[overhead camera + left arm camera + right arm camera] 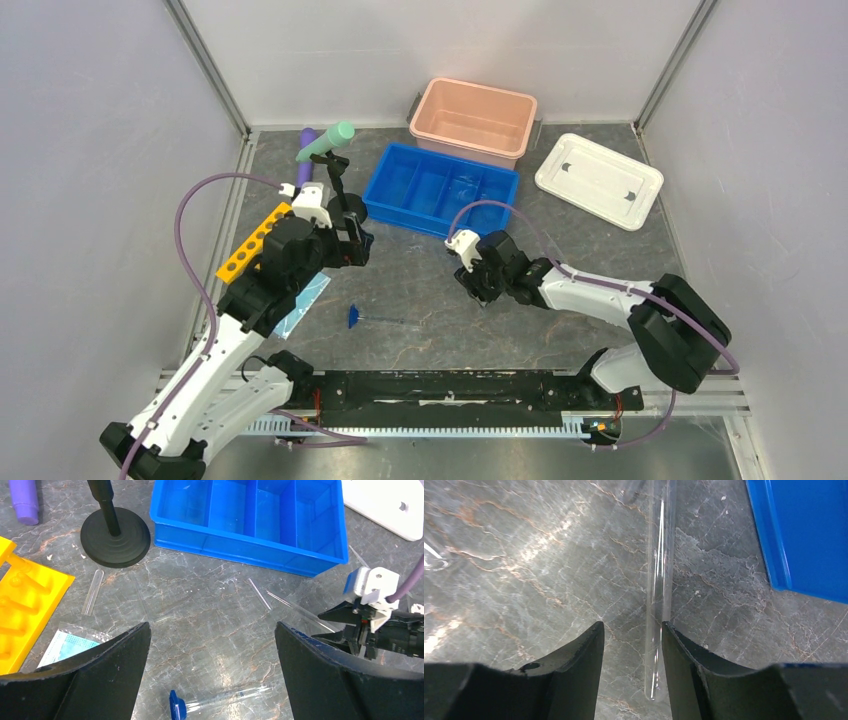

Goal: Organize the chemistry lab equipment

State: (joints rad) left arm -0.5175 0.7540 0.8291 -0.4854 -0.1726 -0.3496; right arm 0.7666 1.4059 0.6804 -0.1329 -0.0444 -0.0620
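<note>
- Nearest us, the clear graduated cylinder with a blue base (353,317) lies on the bench (430,340), between the two arms.
- We see the left claw (211,630) spread wide, with nothing between its fingers. The light-blue mask (67,647), in its clear bag, sits just beside the yellow holed tube rack (25,610).
- The right claw (631,630) is low over the bench with its fingers apart. A clear glass tube (659,580) lies flat in the gap, close to one finger and not clamped.
- Further on, the black clamp stand (115,536) stands upright, near the blue divided tray (250,525).
- At the far left we spot the mint-green tube (328,141) resting across the purple tube (305,160).
- At the back sits the pink bin (472,118), with its white lid (598,180) lying apart from it.
</note>
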